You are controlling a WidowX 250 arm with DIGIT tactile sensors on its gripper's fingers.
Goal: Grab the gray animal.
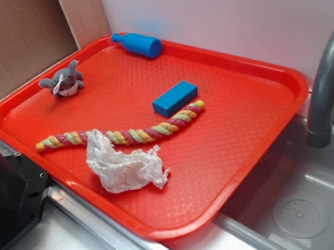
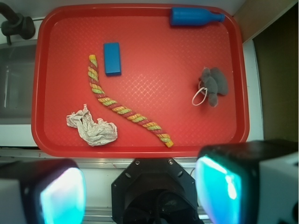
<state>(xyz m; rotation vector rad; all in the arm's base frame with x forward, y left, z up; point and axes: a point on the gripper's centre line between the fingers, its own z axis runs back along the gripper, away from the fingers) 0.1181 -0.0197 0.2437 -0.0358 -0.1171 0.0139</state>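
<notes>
We are holding our claw spread wide over the tray's near edge (nothing gripped); the small gray plush animal is lying ahead and rightward on the red plastic tray.

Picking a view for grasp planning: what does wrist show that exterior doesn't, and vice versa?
Wrist only: the end effector, its two fingers wide apart in the near foreground, off the tray; also the tray from straight above, all edges visible.

Exterior only: an oblique side view of the gray animal showing its height and pale belly, and the sink drain.

Both: gray animal, blue block, blue bottle, rope, paper towel, faucet.
</notes>
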